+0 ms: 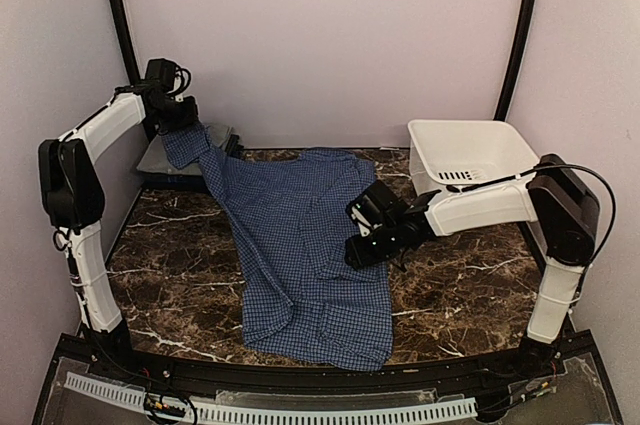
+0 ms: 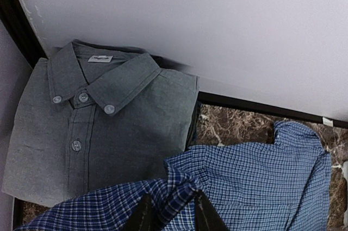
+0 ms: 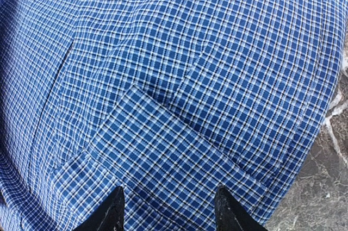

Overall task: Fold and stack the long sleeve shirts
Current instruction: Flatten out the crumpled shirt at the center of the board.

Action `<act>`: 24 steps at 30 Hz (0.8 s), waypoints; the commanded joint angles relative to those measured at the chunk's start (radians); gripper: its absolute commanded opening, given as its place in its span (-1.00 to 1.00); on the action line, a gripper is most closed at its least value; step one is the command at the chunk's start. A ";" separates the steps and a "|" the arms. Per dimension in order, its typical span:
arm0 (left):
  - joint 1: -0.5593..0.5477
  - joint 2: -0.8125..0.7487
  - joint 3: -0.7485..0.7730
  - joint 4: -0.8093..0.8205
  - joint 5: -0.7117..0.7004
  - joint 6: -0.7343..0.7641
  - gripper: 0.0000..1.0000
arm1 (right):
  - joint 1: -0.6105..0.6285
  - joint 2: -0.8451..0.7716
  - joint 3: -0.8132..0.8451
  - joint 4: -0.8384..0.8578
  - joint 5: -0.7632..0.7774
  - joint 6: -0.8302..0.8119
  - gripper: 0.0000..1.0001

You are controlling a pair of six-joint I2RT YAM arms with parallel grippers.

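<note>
Letting go of a sleeve of the blue fine-checked cloth shirt, your left gripper opens in the air beside the folded grey collared shirt; your right gripper, fingers apart, rests over the blue body on the brown marbled table.

Dark marble worktop: blue checked shirt spread across the middle, folded grey shirt far-left corner, white tub far right.

Left gripper raised, right gripper parted
</note>
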 commanded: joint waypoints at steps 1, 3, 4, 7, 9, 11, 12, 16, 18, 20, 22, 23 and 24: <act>-0.036 -0.078 -0.088 -0.039 0.003 -0.027 -0.27 | 0.008 -0.043 0.033 -0.019 0.027 -0.011 0.07; -0.068 -0.121 -0.152 -0.033 -0.008 -0.041 -0.08 | 0.008 -0.041 0.040 -0.019 0.028 -0.014 0.07; -0.092 -0.153 -0.197 -0.029 -0.012 -0.047 -0.01 | 0.008 -0.038 0.044 -0.020 0.029 -0.016 0.07; -0.148 -0.226 -0.303 -0.004 -0.011 -0.084 0.07 | 0.008 -0.027 0.054 -0.017 0.028 -0.023 0.07; -0.206 -0.281 -0.406 0.005 -0.003 -0.119 0.09 | 0.008 -0.018 0.062 -0.016 0.023 -0.030 0.07; -0.247 -0.334 -0.488 0.017 0.050 -0.165 0.09 | 0.008 -0.012 0.069 -0.016 0.019 -0.037 0.06; -0.264 -0.373 -0.515 0.020 0.069 -0.180 0.09 | 0.008 -0.011 0.070 -0.015 0.020 -0.041 0.07; -0.382 -0.458 -0.662 0.016 0.093 -0.269 0.08 | 0.007 -0.006 0.073 -0.014 0.027 -0.059 0.06; -0.442 -0.492 -0.731 -0.002 0.091 -0.324 0.07 | 0.007 -0.005 0.073 -0.014 0.027 -0.068 0.07; -0.498 -0.523 -0.799 -0.005 0.089 -0.379 0.06 | 0.007 -0.009 0.064 -0.005 0.025 -0.073 0.07; -0.547 -0.548 -0.859 0.004 0.090 -0.444 0.04 | 0.005 -0.014 0.056 -0.002 0.024 -0.077 0.07; -0.573 -0.556 -0.887 0.008 0.094 -0.461 0.03 | 0.005 -0.016 0.054 0.000 0.024 -0.079 0.06; -0.588 -0.556 -0.905 0.014 0.095 -0.485 0.01 | 0.005 -0.020 0.048 0.003 0.023 -0.080 0.06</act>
